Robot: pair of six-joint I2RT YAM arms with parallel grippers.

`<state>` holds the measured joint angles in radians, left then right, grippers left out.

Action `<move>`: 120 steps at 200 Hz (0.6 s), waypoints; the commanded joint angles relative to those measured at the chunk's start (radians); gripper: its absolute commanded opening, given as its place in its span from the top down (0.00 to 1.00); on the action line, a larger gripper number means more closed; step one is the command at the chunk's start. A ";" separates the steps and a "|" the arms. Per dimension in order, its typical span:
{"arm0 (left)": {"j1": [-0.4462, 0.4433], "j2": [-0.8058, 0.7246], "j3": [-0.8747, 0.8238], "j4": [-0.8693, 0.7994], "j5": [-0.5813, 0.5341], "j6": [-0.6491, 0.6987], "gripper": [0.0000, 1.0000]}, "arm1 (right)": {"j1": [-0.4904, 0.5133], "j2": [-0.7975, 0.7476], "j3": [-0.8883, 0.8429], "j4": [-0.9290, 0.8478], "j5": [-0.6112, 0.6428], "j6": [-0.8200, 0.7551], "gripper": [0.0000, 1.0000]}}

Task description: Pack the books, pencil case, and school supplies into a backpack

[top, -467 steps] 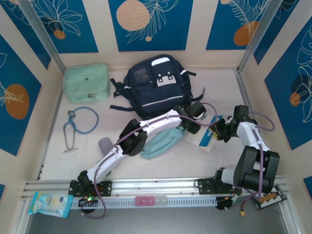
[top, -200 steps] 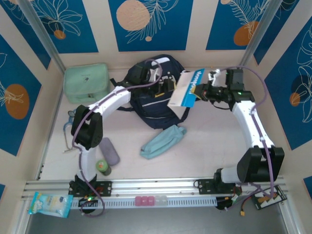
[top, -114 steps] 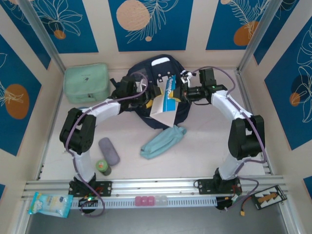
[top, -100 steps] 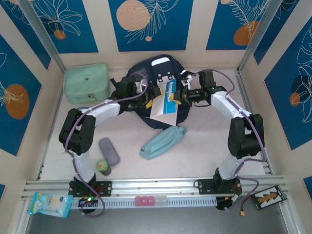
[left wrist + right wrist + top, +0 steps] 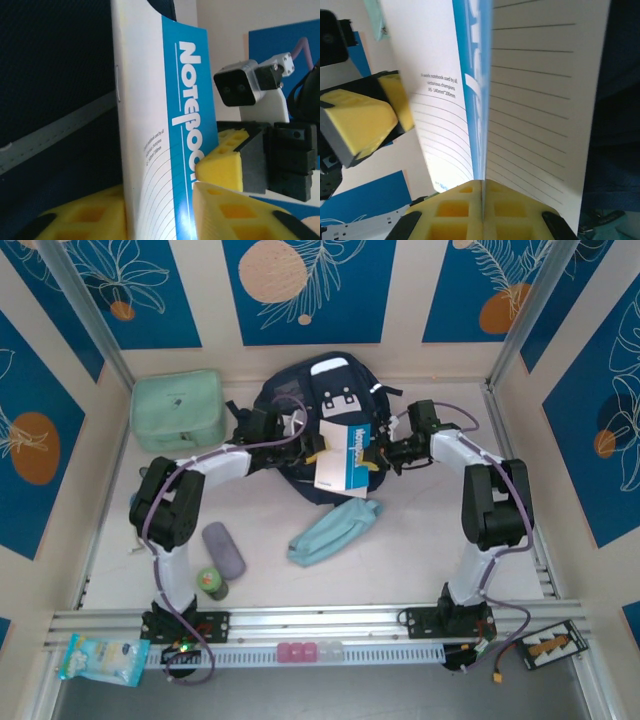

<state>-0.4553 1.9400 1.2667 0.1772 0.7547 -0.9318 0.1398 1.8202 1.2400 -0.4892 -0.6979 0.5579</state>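
Observation:
A white and blue notebook [image 5: 345, 455], one of the books, stands on edge over the front of the navy backpack [image 5: 300, 400]. My right gripper [image 5: 377, 454] is shut on its right edge; in the right wrist view the pads [image 5: 455, 210] pinch the pages [image 5: 530, 90]. My left gripper [image 5: 317, 448] is open around the opposite edge, its yellow pads on both sides of the cover [image 5: 160, 125]. The light-blue pencil case [image 5: 335, 530] lies on the table below the backpack. The greyish-purple school supplies case [image 5: 224, 550] lies at lower left.
A mint-green bag [image 5: 178, 410] sits at the back left by the wall. A small green bottle [image 5: 209, 582] stands beside the purple case near the left arm's base. A wipes packet [image 5: 100, 658] lies on the front rail.
My right gripper has brought the notebook left and down onto the backpack. My left gripper, still open, is around the notebook's other edge.

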 commanded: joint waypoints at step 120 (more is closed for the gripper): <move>-0.001 -0.270 -0.071 0.251 -0.408 -0.217 1.00 | -0.084 -0.409 -0.397 0.708 0.025 0.735 0.23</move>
<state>-0.4561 1.7374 1.2434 0.2424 0.5293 -1.0050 0.0044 1.4445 0.8787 -0.0185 -0.6575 1.0164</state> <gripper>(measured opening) 0.047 0.738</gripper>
